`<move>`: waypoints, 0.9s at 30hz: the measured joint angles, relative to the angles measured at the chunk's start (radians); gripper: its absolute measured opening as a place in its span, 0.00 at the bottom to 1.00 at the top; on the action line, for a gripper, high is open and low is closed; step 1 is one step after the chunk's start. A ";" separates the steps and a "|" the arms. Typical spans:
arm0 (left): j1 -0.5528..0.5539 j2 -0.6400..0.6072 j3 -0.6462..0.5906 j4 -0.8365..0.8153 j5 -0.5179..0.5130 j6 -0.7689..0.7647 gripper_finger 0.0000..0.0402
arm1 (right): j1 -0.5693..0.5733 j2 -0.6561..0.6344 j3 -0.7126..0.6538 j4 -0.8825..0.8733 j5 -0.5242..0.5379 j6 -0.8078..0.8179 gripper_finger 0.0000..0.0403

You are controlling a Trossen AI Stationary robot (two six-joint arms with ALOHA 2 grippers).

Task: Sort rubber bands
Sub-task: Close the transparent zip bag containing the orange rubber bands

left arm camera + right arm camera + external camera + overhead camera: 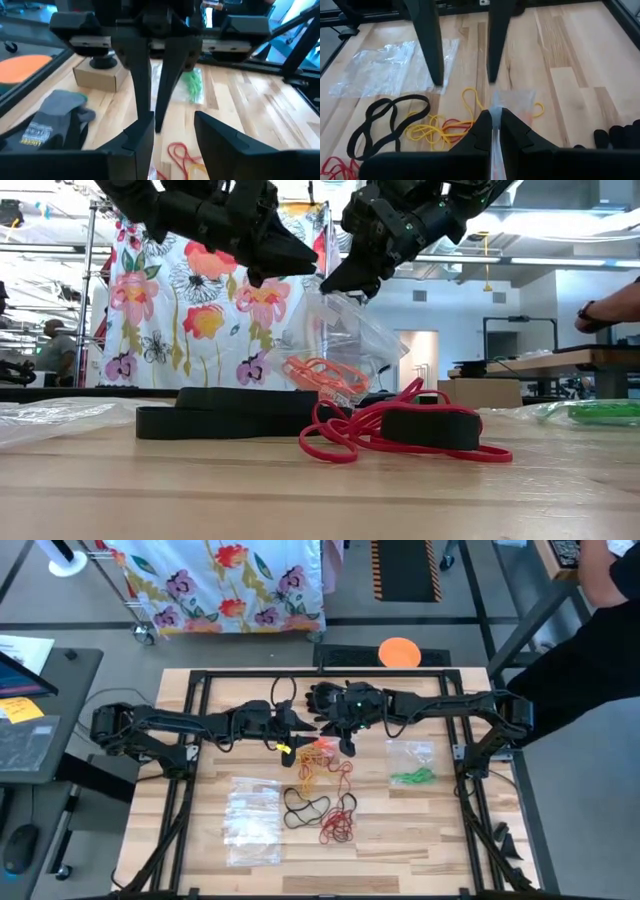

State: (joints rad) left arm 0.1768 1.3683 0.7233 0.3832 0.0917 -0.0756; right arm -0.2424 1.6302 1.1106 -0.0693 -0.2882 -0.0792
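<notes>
While bands (318, 802) lie below, right gripper (495, 121) pinches bag (340, 345).

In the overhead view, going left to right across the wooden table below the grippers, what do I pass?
Stack of empty clear bags → black rubber bands → red rubber bands → clear bag holding green rubber bands.

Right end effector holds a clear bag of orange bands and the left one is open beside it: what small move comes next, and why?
Probably the left end effector moves in to close on the held bag's top edge: it is open and empty, while the right end effector pinches the clear bag holding orange rubber bands.
</notes>
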 joint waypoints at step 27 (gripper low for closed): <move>0.008 0.043 0.001 0.001 -0.050 -0.014 0.30 | 0.013 0.000 0.000 0.000 0.001 0.000 0.04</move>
State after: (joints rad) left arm 0.1844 1.4113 0.7242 0.3841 0.0414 -0.0898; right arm -0.2295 1.6302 1.1110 -0.0690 -0.2873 -0.0792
